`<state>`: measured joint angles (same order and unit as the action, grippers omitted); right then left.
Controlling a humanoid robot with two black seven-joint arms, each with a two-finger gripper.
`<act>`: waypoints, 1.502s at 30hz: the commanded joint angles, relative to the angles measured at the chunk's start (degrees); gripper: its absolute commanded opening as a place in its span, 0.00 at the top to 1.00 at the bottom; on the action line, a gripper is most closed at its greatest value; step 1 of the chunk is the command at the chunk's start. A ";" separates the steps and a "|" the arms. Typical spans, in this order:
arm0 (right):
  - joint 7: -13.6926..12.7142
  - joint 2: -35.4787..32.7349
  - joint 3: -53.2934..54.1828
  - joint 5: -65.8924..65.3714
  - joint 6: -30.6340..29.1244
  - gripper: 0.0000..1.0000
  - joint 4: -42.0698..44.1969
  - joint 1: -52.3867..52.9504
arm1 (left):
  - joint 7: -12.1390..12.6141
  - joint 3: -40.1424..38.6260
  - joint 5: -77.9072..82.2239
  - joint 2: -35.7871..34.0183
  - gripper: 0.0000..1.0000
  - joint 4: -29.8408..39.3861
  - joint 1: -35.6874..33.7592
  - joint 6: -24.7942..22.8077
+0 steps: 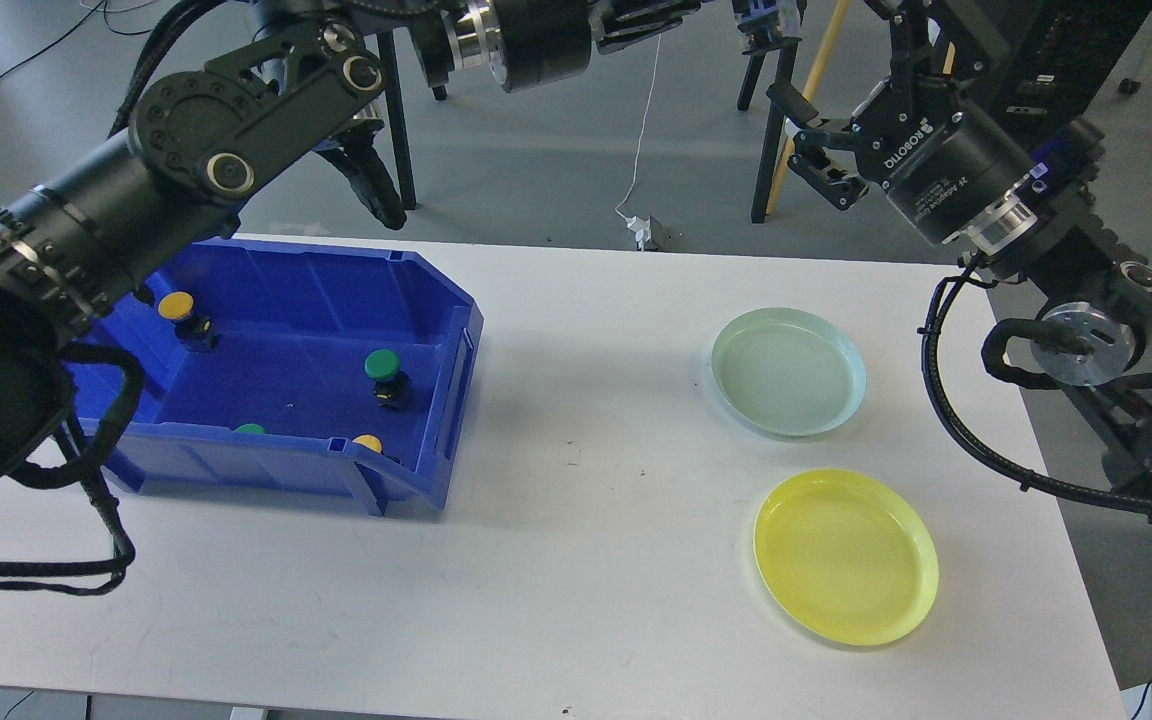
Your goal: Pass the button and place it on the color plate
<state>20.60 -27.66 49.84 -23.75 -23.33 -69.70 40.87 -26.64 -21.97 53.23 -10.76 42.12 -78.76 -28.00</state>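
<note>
My left gripper is high at the top edge, mostly cut off, and appears shut on a button whose blue and black body just shows. My right gripper is open, raised above the table's far edge, just below and to the right of that button and apart from it. A pale green plate and a yellow plate lie empty at the right of the table. Several yellow and green buttons, such as a green one and a yellow one, stand in the blue bin.
The white table bears the bin at the left and the plates at the right. My left arm's elbow hangs over the bin's back wall. Chair legs and a cable lie on the floor behind.
</note>
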 commanded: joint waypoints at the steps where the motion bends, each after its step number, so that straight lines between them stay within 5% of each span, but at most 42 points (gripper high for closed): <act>1: 1.28 0.50 0.70 0.02 0.39 0.01 0.00 0.09 | 0.01 0.43 -2.86 0.30 0.65 -1.42 -1.22 0.00; 32: 5.67 6.04 1.05 -0.06 1.97 0.03 0.09 2.81 | 0.01 0.61 -7.70 4.34 0.65 -6.43 -3.68 0.00; 45: 7.40 7.71 0.43 -0.59 3.64 0.18 0.00 3.78 | 0.01 0.35 -7.70 5.84 0.65 -7.13 -3.77 0.00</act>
<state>27.98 -20.00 50.46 -24.28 -19.64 -69.60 44.64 -26.64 -21.58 45.50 -5.11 35.35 -82.55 -28.00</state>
